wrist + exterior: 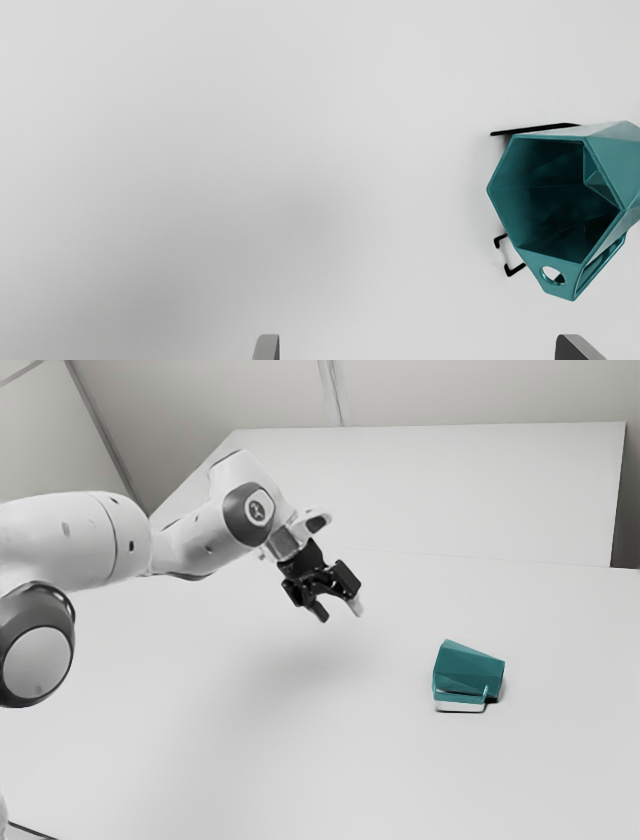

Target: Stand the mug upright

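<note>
On the table, toward the exterior view's right, the mug lies on its side, its open mouth turned toward the arm and its base pointing away. The wrist view shows the interior through the six-sided rim, with the handle, pierced by a round hole, projecting from the wall close to the tabletop. Thin dark marks beside the mug are crisp black lines, not shadow. The gripper is held above the table, well apart from the mug and on the arm's side of it; its fingers stand wide of each other, with nothing held between them. Progress, as judged from this arrangement: the required end state, a mug standing on its base with the mouth upward, is not present, and no grasp exists from which it could be produced. What is left therefore comprises the whole sequence of bringing the open gripper to the mug, closing on the wall or handle, turning the body until the base faces down, and releasing it once it stands steadily. The faceted sides may help resist rolling during the approach, though an off-centre push could swing the mug about.
</note>
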Motion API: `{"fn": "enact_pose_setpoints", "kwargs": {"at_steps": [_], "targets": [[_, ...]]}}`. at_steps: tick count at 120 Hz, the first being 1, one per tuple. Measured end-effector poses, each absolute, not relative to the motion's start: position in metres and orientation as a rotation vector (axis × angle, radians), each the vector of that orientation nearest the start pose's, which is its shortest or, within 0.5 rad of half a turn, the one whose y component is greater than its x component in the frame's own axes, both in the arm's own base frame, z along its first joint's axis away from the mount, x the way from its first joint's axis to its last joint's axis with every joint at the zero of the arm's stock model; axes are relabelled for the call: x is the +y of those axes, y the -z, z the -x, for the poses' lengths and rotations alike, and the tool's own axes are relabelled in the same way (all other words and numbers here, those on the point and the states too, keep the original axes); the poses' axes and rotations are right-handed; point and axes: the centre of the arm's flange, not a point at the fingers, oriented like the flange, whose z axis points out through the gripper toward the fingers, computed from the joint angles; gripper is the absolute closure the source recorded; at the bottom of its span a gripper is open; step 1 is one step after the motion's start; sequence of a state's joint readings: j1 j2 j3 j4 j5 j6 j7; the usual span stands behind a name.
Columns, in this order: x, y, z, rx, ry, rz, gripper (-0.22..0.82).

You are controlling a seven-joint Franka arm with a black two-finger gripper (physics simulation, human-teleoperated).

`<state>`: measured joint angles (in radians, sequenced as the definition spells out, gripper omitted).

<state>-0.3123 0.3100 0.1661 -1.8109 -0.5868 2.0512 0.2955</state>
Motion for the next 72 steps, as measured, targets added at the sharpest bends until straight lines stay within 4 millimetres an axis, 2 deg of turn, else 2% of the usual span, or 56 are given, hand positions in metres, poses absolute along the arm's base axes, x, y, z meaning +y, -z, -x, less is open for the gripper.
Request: {"fn": "enact_pose_setpoints", "kwargs": {"at_steps": [16,26,41,72], "targets": [[-0.160,-0.345,-0.621,0.268,-0.109,3.666,0.00],[-0.185,-0.334,-0.622,0.283,-0.133,3.709,0.00],[-0.211,-0.316,-0.618,0.266,-0.182,3.777,0.00],[-0.244,-0.306,-0.620,0.297,-0.134,3.855,0.00]]}}
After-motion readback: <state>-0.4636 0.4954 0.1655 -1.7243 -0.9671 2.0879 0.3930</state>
